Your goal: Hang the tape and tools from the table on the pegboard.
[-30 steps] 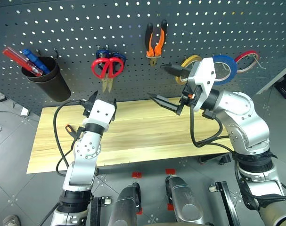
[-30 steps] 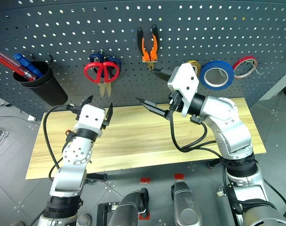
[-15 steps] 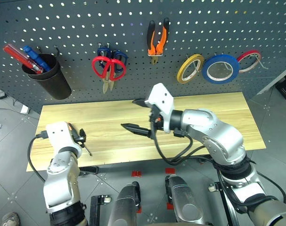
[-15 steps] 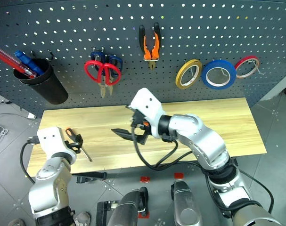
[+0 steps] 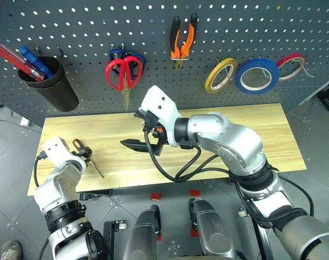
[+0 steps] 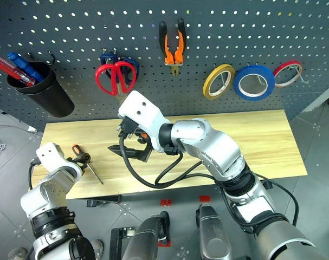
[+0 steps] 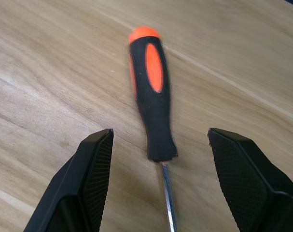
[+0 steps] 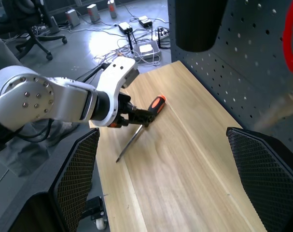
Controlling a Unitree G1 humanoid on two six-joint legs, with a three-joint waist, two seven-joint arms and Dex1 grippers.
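- the small slim screwdriver (image 7: 152, 108) has a black haft with orange insets and an orange cap, and a thin bare metal shaft; it lies flat on the light wooden plank table (image 5: 251, 135), near the table's left end and close to its front edge.
- the left gripper (image 5: 84, 156) is low over the haft, its two black fingers (image 7: 90, 171) spread apart, one on each side of the screwdriver without touching it.
- the right gripper (image 5: 136, 130) hangs above the middle of the table with its fingers wide apart and nothing between them.
- the shaft tip is cut off in the left wrist view.
- on the dark grey pegboard (image 5: 72, 32) hang the red-looped scissors (image 5: 124, 74), the orange-and-black pliers (image 5: 182, 37) and the flat blue tape ring (image 5: 256, 76), next to a yellow tape ring (image 5: 220, 75) and a red one.
- a black cup (image 5: 51, 85) with pen-like sticks hangs at the pegboard's left.
- the floor is grey tile.
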